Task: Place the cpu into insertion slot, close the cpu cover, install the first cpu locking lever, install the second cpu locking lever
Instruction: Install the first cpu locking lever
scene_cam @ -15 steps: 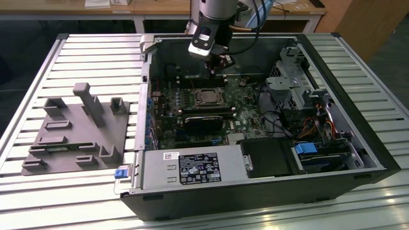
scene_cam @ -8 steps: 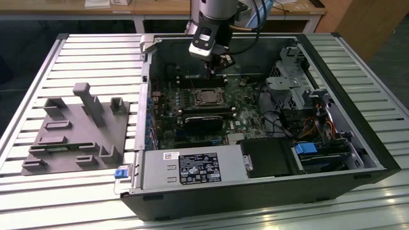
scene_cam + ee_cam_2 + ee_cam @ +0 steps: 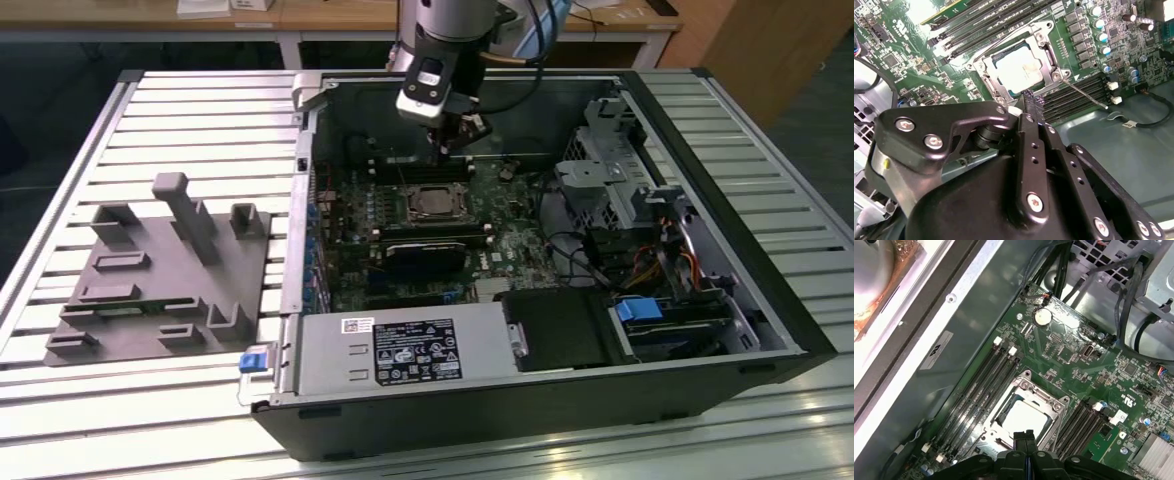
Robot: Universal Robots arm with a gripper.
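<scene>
The cpu point(image 3: 1019, 67) lies flat in the insertion slot point(image 3: 410, 212) on the green motherboard, its silvery top showing in both wrist views point(image 3: 1024, 416). The cpu cover point(image 3: 1050, 59) lies down around it as a metal frame point(image 3: 1054, 407). A thin lever rod point(image 3: 1086, 95) sticks out from one corner of the frame across the memory slots. My gripper point(image 3: 1030, 98) hangs just above the socket's edge, fingers pressed together with nothing between them. In the exterior view the gripper point(image 3: 455, 150) is over the far side of the cpu point(image 3: 431, 203).
Long black memory slots point(image 3: 981, 390) flank the socket on both sides. An upright circuit board point(image 3: 427, 252) sits in front of the socket. Drive cage and cables point(image 3: 627, 200) fill the exterior view's right. A grey fixture plate point(image 3: 160, 270) lies outside the case.
</scene>
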